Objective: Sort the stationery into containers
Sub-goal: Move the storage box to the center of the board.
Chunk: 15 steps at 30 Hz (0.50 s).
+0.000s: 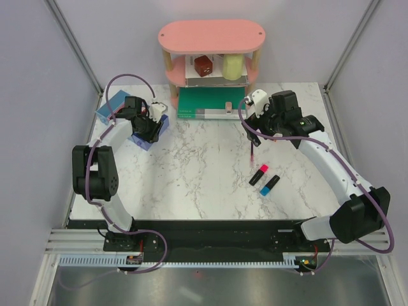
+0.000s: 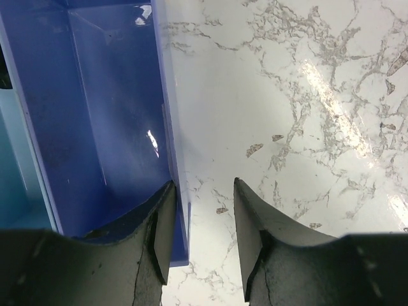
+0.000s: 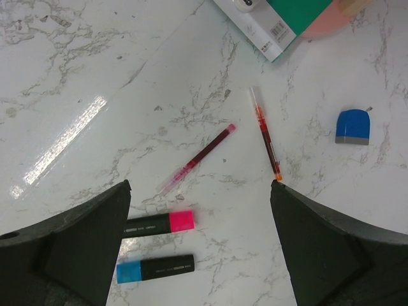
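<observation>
On a white, grey-veined marble desk [image 1: 191, 166] boxed in by lilac-grey wall panels [image 1: 38, 95]: a pink two-tier oval shelf [image 1: 210, 35] at the back, a flat green book [image 1: 207, 99] just before it. Right of centre, a pink-ended stubby black highlighter [image 1: 258, 174] and a blue-ended stubby black highlighter [image 1: 270, 184] side by side, a thin red pen [image 1: 253, 152] near, below the right gripper [image 3: 201, 188], spread wide and empty. Left rear, the left gripper [image 2: 204, 236] narrowly parted, empty, astride a wall of the purple-blue plastic bin [image 2: 108, 115].
</observation>
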Available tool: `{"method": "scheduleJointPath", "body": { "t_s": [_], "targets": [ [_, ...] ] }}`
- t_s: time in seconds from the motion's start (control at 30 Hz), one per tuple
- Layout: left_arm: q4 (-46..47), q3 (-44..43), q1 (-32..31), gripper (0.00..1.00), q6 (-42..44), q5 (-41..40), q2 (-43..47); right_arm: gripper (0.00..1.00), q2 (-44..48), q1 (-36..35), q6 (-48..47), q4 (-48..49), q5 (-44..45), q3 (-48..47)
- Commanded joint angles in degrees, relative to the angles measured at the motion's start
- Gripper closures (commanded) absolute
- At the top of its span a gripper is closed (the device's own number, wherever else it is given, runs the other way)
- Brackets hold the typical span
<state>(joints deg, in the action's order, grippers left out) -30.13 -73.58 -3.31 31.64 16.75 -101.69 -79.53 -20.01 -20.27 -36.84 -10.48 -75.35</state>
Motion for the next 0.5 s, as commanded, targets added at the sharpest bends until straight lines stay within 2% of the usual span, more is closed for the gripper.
{"method": "scheduleJointPath", "body": {
  "t_s": [0.0, 0.23, 0.47],
  "targets": [
    [-1.4, 0.4, -1.3, 0.53, 0.7, 0.8, 0.0, 0.02, 2.1, 0.2, 0.0, 1.2, -0.3, 0.4],
    [-2.2, -2.1, -2.6, 0.48, -3.5, 1.6, -2.7, 0.02, 2.5, 0.3, -0.2, 1.2, -0.3, 1.2],
    [-6.2, -6.0, -4.9, 0.46, -9.1, 8.1, -6.4, 0.02, 2.4, 0.3, -0.4, 1.2, -0.4, 1.5]
  ]
}}
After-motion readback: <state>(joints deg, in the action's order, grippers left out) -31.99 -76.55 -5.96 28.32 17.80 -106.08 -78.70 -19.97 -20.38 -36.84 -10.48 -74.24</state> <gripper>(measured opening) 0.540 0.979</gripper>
